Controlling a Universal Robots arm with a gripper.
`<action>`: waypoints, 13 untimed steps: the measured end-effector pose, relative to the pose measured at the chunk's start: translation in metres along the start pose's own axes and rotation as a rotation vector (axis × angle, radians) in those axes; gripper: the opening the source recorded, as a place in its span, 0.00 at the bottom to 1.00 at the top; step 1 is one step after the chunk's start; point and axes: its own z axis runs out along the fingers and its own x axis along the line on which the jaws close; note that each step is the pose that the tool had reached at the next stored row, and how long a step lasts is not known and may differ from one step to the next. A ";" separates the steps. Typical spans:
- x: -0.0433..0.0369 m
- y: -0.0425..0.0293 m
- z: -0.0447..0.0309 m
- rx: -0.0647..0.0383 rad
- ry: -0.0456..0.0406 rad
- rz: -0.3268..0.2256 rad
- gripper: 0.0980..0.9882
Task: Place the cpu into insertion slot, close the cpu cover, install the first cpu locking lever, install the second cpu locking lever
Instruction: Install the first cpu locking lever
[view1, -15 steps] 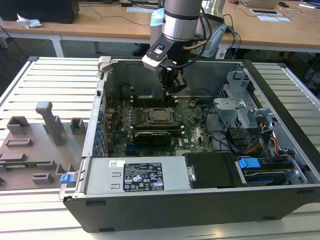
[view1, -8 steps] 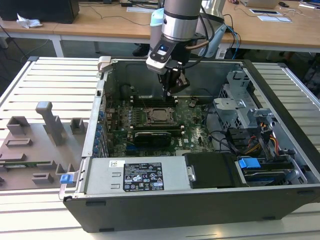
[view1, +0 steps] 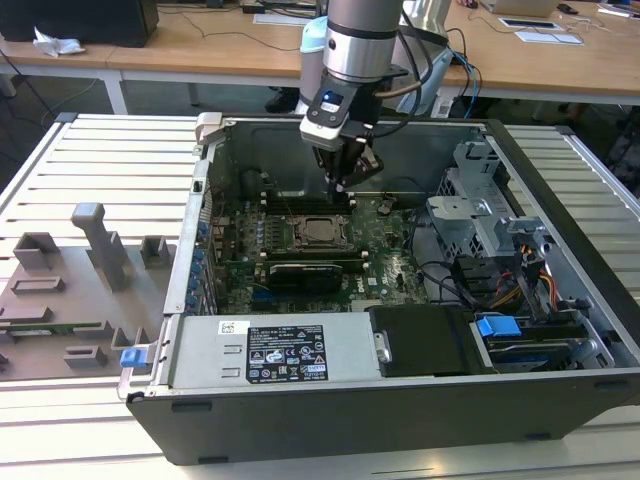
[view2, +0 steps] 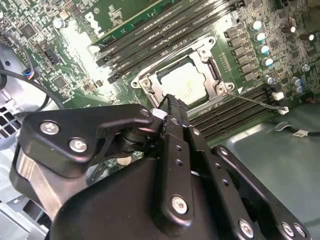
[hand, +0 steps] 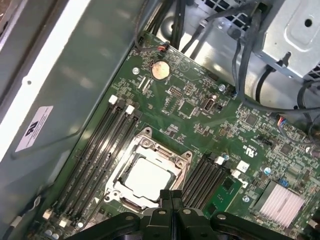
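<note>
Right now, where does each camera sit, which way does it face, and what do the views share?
Exterior view: off the arm, above the open case, looking down into it; shows the arm and pincer.
First wrist view: on the arm, looking down past the shut pincer at the cpu under its cover.
Second wrist view: on the arm, behind the pincer, facing the cpu.
Shared: both wrist views show pincer tips and cpu.

the exterior view stands outside the open computer case (view1: 400, 405) and looks down into it at my gripper (view1: 342, 182). both wrist views peer close past my fingers (hand: 165, 197) onto the motherboard (view2: 75, 55) from different sides, sharing the cpu (hand: 150, 179).
</note>
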 end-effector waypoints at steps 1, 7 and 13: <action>0.0000 0.0000 0.0000 -0.001 -0.0010 -0.012 0.01; 0.0000 0.0000 0.0000 -0.006 -0.0080 -0.102 0.01; 0.0000 0.0000 0.0000 -0.010 -0.0134 -0.171 0.01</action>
